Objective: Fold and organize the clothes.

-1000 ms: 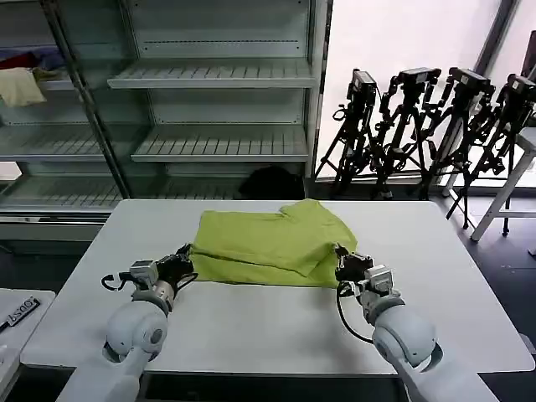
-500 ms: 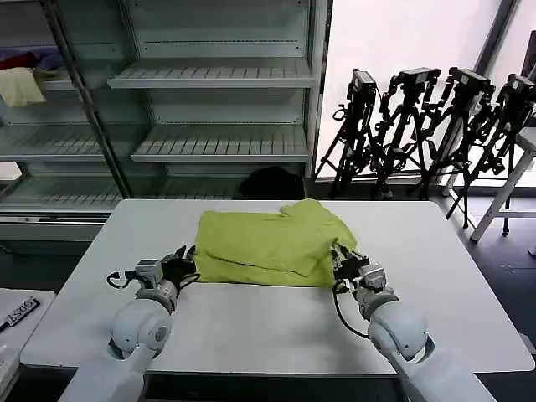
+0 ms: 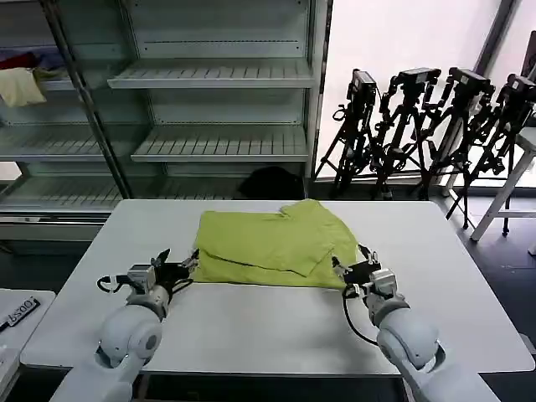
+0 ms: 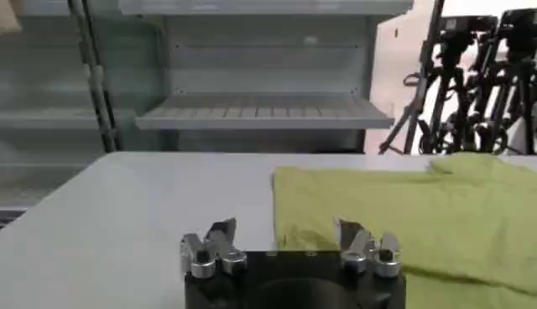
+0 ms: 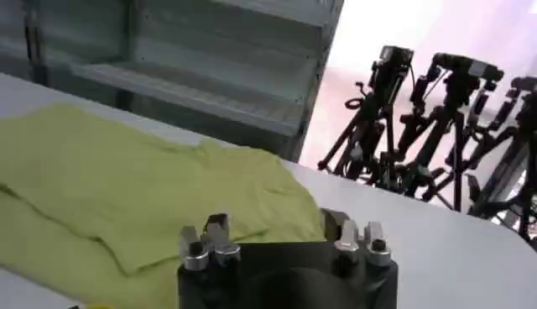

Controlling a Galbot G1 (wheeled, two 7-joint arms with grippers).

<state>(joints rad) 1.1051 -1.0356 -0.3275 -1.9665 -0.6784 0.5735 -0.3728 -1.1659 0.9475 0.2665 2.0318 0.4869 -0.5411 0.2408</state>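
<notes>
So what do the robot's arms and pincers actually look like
Both arms are glossy white with rounded, ball-like joint housings. Each ends in a black pincer: the left pincer and right pincer have a black body, metal-grey fingers with silver screws, and a thin black cable looping beside each wrist.

No text can be read anywhere. A small dark tag [image 3: 21, 311] lying on the low surface at the near left carries pale lettering (too small to make out), and nothing else bears a legible label, brand or number.
</notes>
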